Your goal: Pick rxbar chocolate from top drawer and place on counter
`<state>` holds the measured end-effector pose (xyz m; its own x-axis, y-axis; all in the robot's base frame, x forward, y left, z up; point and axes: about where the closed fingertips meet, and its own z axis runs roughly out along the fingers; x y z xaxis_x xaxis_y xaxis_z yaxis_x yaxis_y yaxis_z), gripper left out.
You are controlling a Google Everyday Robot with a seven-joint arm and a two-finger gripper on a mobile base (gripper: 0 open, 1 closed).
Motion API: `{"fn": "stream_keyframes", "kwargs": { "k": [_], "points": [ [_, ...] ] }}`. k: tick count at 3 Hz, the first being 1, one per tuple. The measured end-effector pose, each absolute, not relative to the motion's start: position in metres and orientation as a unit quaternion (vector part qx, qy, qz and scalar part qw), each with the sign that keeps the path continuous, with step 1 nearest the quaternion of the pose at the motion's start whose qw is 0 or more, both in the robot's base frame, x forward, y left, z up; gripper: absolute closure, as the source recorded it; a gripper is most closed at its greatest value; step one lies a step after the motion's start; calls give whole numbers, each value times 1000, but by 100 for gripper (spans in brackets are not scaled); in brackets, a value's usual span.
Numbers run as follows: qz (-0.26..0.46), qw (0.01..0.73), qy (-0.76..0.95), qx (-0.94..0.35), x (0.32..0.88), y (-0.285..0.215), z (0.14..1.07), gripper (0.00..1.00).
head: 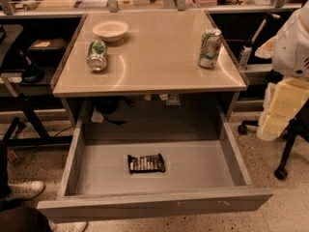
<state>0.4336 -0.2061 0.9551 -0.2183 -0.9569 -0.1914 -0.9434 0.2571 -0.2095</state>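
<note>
While the drawer [154, 204] sits open under the table [159, 57], the chocolate bar [146, 163] lies flat on the drawer floor, near the middle, clear of all walls. On the table: one can [97, 55] on its side at left, another can [209, 48] upright at right, and a pale bowl [110, 30] back left. The pincer [281, 111] hangs off the table's right side, well apart from the bar. Its fingers are apart.
</note>
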Motion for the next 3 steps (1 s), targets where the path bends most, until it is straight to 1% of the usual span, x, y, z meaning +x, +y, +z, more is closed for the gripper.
{"fn": "stream_keyframes", "kwargs": {
  "k": [2, 3],
  "points": [
    [29, 108, 749, -653, 421, -145, 879, 0],
    [29, 108, 749, -653, 421, -145, 879, 0]
  ]
}}
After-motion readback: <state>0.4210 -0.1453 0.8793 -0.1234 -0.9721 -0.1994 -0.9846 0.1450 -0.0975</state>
